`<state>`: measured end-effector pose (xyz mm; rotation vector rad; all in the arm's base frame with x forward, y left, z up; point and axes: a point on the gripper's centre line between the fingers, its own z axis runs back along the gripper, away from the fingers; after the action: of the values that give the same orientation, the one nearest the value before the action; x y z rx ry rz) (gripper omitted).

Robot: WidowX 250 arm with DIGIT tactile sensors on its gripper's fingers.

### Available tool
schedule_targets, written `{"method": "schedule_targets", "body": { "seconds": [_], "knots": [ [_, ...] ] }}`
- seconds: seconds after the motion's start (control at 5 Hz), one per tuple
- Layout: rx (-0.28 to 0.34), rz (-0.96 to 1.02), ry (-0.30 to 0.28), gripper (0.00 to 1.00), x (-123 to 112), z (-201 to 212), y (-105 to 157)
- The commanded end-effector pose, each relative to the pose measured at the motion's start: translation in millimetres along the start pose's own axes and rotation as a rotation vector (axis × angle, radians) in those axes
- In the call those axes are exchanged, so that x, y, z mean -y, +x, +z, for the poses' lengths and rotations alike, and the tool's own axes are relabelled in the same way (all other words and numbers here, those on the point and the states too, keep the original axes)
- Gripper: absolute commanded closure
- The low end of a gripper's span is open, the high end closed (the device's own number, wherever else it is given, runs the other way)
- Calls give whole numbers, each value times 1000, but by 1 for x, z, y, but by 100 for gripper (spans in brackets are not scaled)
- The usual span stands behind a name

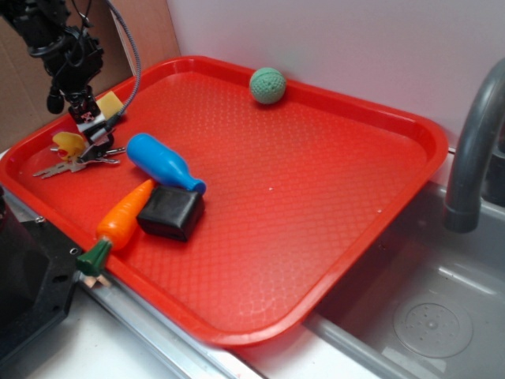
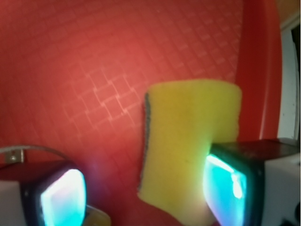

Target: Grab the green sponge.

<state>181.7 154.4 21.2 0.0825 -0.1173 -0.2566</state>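
In the far left corner of the red tray (image 1: 339,260), just beyond the yellow duck (image 1: 69,143) and the keys (image 1: 75,164), the green sponge (image 2: 188,146) lies flat with its yellow foam up and its dark scouring layer showing as a thin strip along one side. The gripper (image 2: 146,193) hangs just short of it with its jaws spread. From the wrist view the sponge's long axis runs away from the jaws, not across them; one pad (image 2: 225,188) overlaps its near corner, so I judge the sponge sits off-centre toward that finger.
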Motion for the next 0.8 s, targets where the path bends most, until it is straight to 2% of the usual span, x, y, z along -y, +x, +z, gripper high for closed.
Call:
{"method": "schedule_targets", "body": {
  "seconds": [0.0,0.6],
  "knots": [
    [-86,50,16,100,12,-13,-48],
    [-101,30,12,100,25,-4,-74]
  ]
}}
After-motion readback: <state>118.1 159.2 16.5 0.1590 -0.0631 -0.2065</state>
